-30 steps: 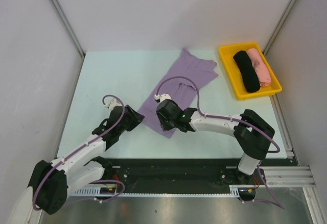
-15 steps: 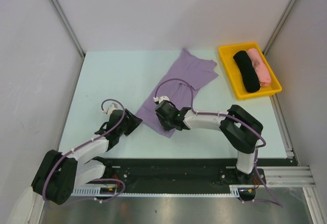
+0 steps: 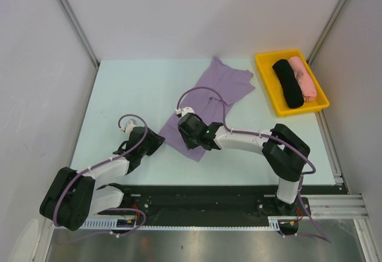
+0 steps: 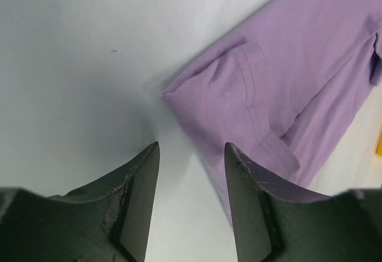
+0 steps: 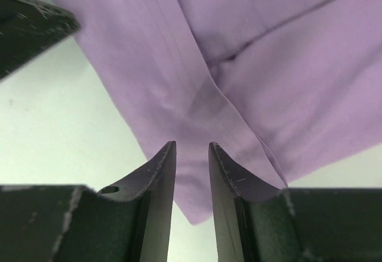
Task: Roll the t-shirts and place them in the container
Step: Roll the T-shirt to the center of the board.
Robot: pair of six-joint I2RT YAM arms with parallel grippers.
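Note:
The lavender t-shirt (image 3: 221, 89) lies flat and folded lengthwise, running diagonally across the table. My left gripper (image 3: 157, 143) is open over bare table, just short of the shirt's near-left corner (image 4: 173, 92); the shirt (image 4: 286, 65) lies ahead and to the right of its fingers, and the gripper (image 4: 191, 148) is empty. My right gripper (image 3: 192, 144) hovers low over the shirt's near end. Its jaws (image 5: 192, 145) stand a narrow gap apart with the cloth (image 5: 239, 47) flat beneath them. A black rolled shirt (image 3: 287, 84) and a pink one (image 3: 303, 78) lie in the tray.
The yellow tray (image 3: 267, 82) stands at the far right of the pale green table (image 3: 131, 89). A left gripper finger (image 5: 30, 17) shows at the top left of the right wrist view. Grey walls close in both sides and the back.
The right gripper has shifted slightly left and farther along the shirt's near end while its elbow drew in. The left gripper has drawn back and lowered a little. The shirt has not moved.

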